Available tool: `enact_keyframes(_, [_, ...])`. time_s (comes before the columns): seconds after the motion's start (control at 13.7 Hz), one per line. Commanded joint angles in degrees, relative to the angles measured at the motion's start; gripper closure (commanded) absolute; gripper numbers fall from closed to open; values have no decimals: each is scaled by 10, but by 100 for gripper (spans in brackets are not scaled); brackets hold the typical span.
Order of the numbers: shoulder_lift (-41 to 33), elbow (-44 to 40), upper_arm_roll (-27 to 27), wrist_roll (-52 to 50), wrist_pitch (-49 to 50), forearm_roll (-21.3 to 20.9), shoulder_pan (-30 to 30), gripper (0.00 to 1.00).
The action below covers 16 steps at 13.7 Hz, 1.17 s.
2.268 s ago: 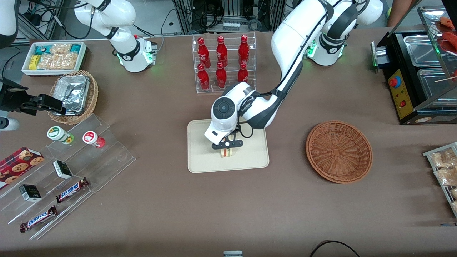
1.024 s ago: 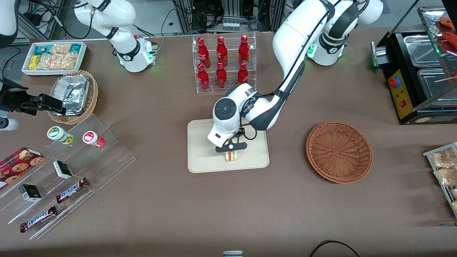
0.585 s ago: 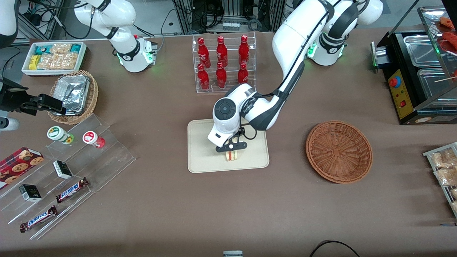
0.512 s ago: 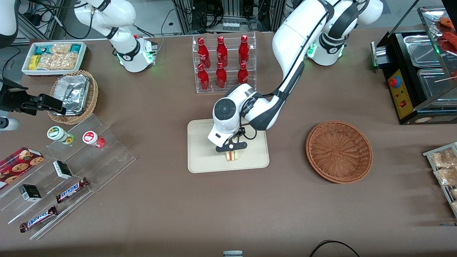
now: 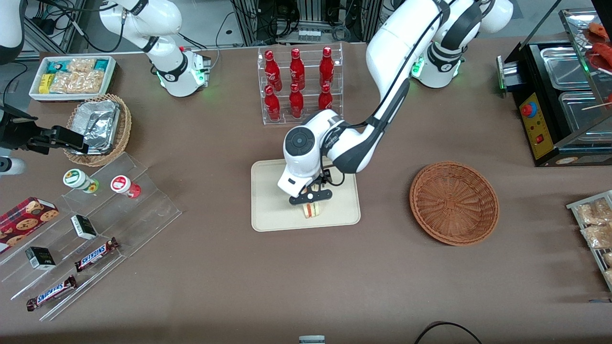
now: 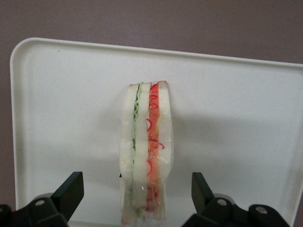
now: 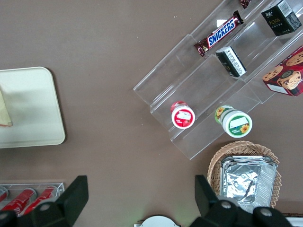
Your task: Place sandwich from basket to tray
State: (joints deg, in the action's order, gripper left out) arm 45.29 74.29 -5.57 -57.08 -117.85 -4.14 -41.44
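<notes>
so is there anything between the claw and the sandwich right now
Nothing visible. The sandwich stands on its edge on the tray, and the claw sits right above it, open, one finger on each side with a clear gap to the bread. The basket holds nothing.

Front view: a high camera looks steeply down on the whole table (image 5: 201, 267) from its front edge, at a distance. Left wrist view: mounted on the working arm, it looks straight down at close range past the gripper (image 6: 135, 201), whose fingers stand apart, onto the tray (image 6: 61, 118) and sandwich (image 6: 146, 151). Right wrist view: looks down from higher up onto the parked arm's end of the table. All three views share the tray (image 5: 270, 191) (image 7: 33, 109).
</notes>
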Motion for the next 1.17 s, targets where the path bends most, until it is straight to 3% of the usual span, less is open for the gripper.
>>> enact_keyframes(0.0, [-46, 7, 1, -15, 36, -9, -6, 0])
enact_keyframes(0.37, [-116, 11, 3, -14, 73, -9, 0, 0])
enact_keyframes(0.95, [-208, 62, -1, 150, 131, 16, 147, 0])
enact_keyframes(1.1, [-237, 88, -1, 214, 135, 40, 187, 0])
